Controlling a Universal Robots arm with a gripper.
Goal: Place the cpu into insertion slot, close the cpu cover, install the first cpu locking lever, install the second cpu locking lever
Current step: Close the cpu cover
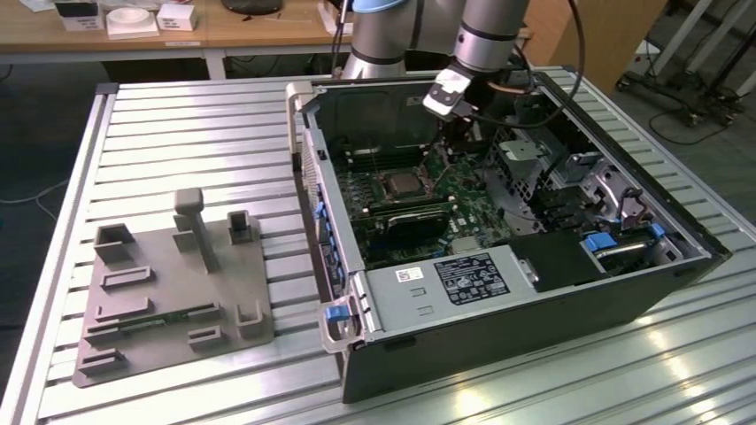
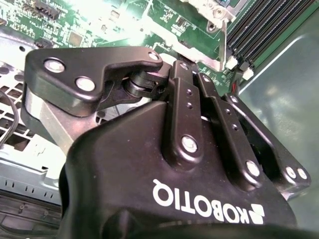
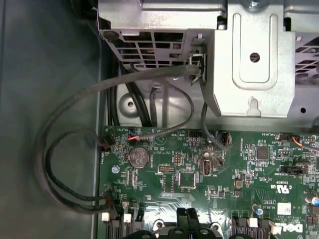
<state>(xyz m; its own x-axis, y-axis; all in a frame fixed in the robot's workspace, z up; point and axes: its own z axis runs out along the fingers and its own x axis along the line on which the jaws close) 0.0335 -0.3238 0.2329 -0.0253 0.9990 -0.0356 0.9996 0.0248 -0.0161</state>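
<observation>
An open computer case lies on a slatted table. The insertion slot sits mid-board with a silver rim and a dark middle. I cannot tell the cpu or the cpu cover apart from it in the exterior view. My gripper reaches down into the case just past the slot, towards the exterior view's right. Its black fingertips press together just above the green board, holding nothing. In the second wrist view the fingers point at a corner of the slot's silver frame and a thin metal bar.
A grey fixture plate with upright posts lies on the table at the exterior view's left. In the case are a silver labelled box, memory slots, a metal drive cage and looping black cables. A wooden desk stands behind.
</observation>
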